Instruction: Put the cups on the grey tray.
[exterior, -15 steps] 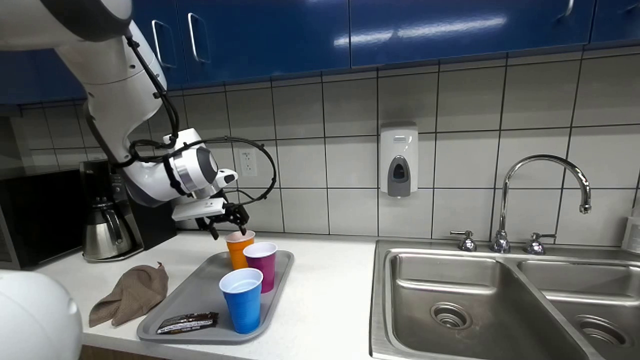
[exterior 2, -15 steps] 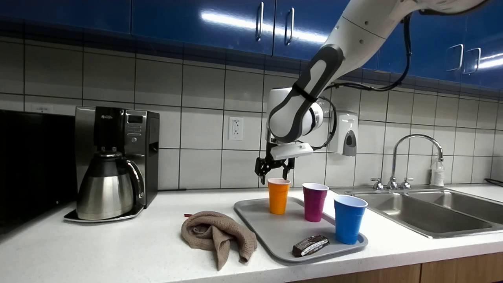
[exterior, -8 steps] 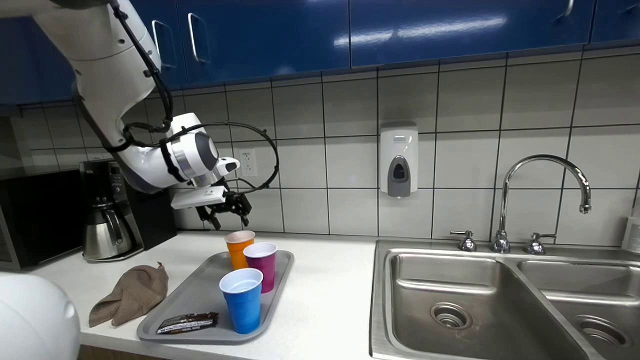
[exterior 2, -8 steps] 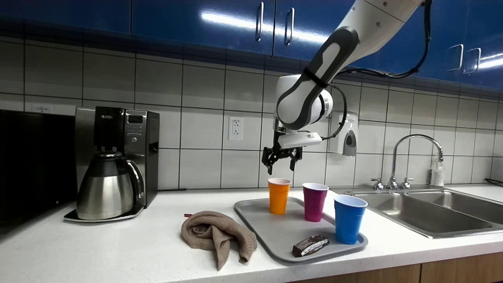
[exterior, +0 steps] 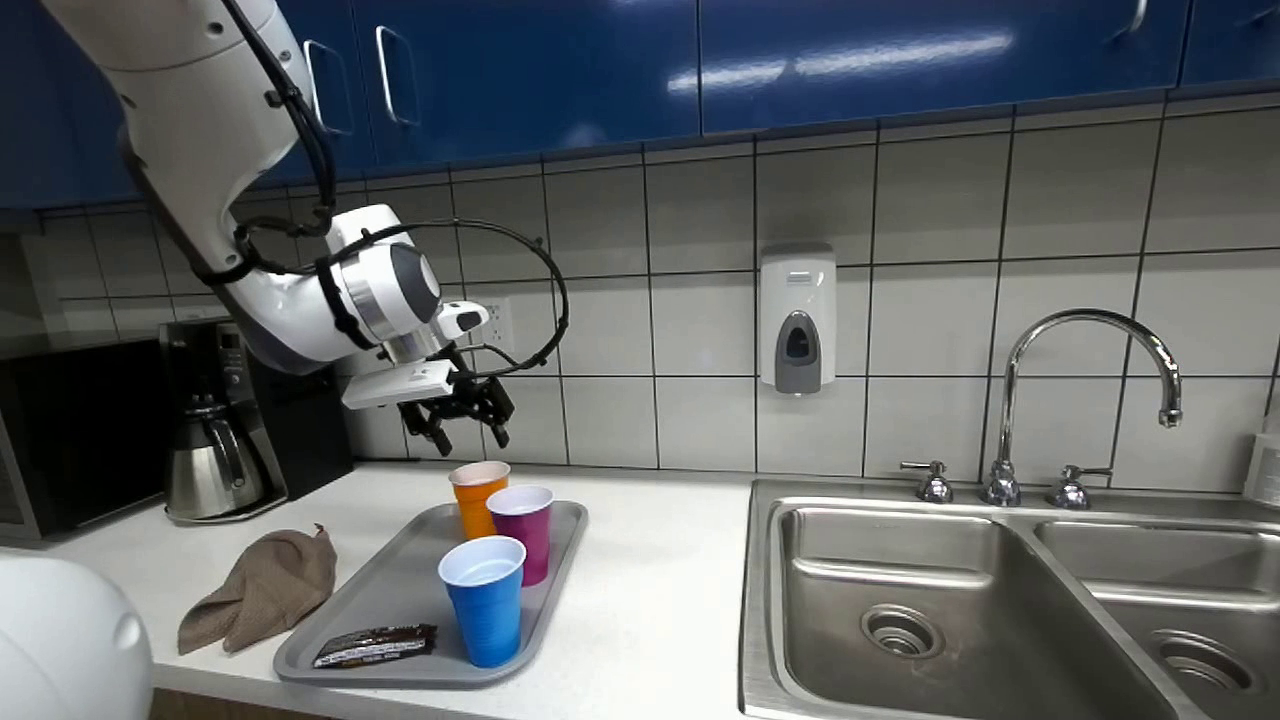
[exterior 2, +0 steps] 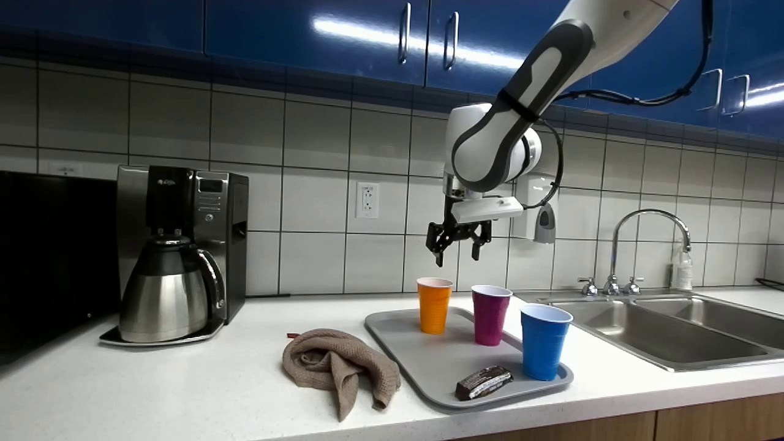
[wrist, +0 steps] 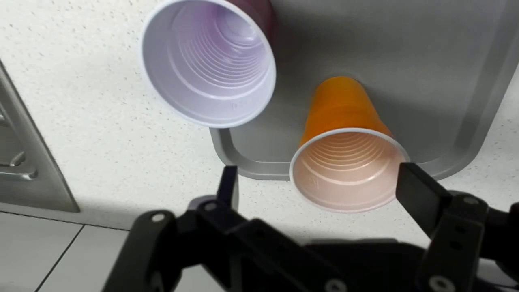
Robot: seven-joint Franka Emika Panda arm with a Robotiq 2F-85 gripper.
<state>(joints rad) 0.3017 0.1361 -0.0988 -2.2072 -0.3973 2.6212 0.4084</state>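
Blue plastic cup (exterior 2: pixel 543 349), magenta-pink plastic cup (exterior 2: pixel 490 320) and orange plastic cup (exterior 2: pixel 433 310) stand upright on the flat grey rectangular tray (exterior 2: pixel 422 355), the black hand (exterior 2: pixel 457 260) above — jaws apart. Lettering on the glossy brown wrapper (exterior 2: pixel 484 383) and black-and-steel coffee maker (exterior 2: pixel 211 233) is too small to read. Speckled white surface (exterior 2: pixel 233 392), pale tiled wall (exterior 2: pixel 315 263) — steel sink (exterior: pixel 1000 590) cut off.

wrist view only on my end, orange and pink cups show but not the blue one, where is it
Observer: The blue cup stands upright on the grey tray, at the end away from the orange cup.
Operator: am i touching that orange cup, looks close from here
Observer: No, the tool hangs higher than that cup, with a gap between them in both exterior views.
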